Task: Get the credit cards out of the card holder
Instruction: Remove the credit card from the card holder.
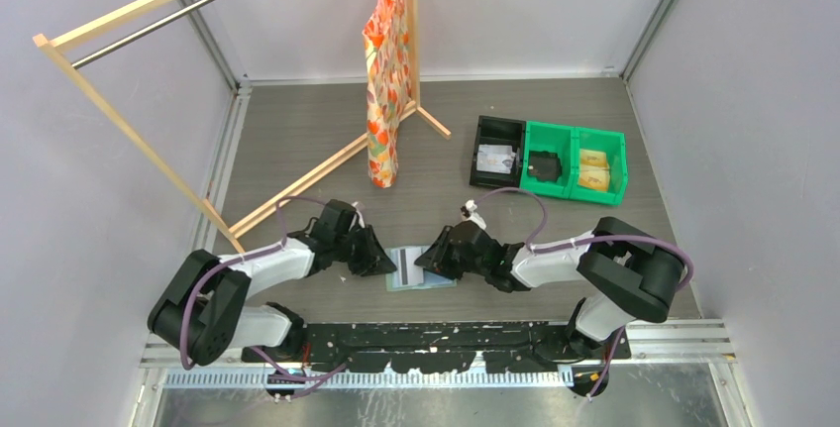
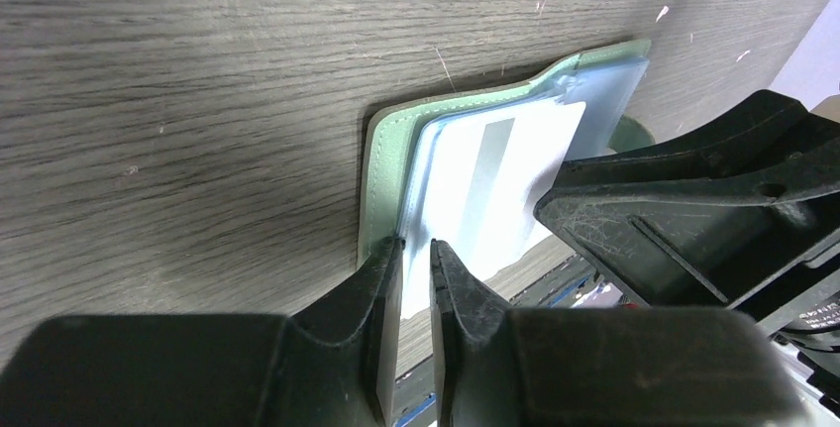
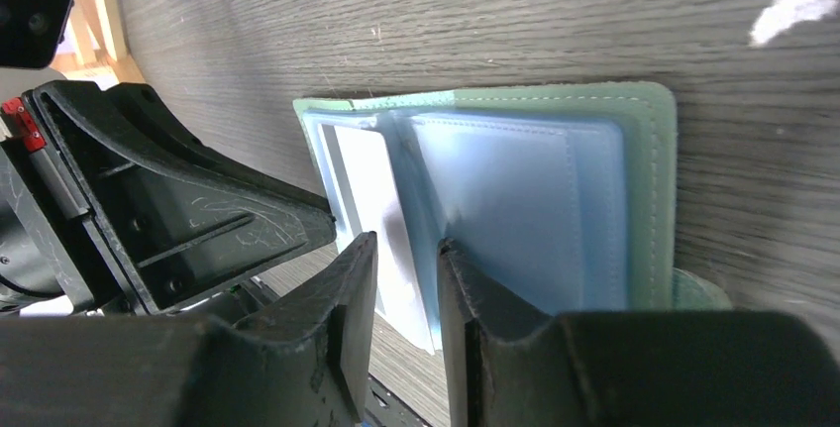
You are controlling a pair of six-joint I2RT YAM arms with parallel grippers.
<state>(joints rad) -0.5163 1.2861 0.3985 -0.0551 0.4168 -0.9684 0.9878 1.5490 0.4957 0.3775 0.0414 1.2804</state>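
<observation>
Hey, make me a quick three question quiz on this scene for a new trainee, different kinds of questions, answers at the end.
1. True or false: the card holder lies shut on the table.
2. What hangs from the wooden rack? A) a blue towel B) an orange patterned cloth C) a black bag
3. What colour are the card holder's inner pockets?
Key: 1 false; 2 B; 3 pale blue.
</observation>
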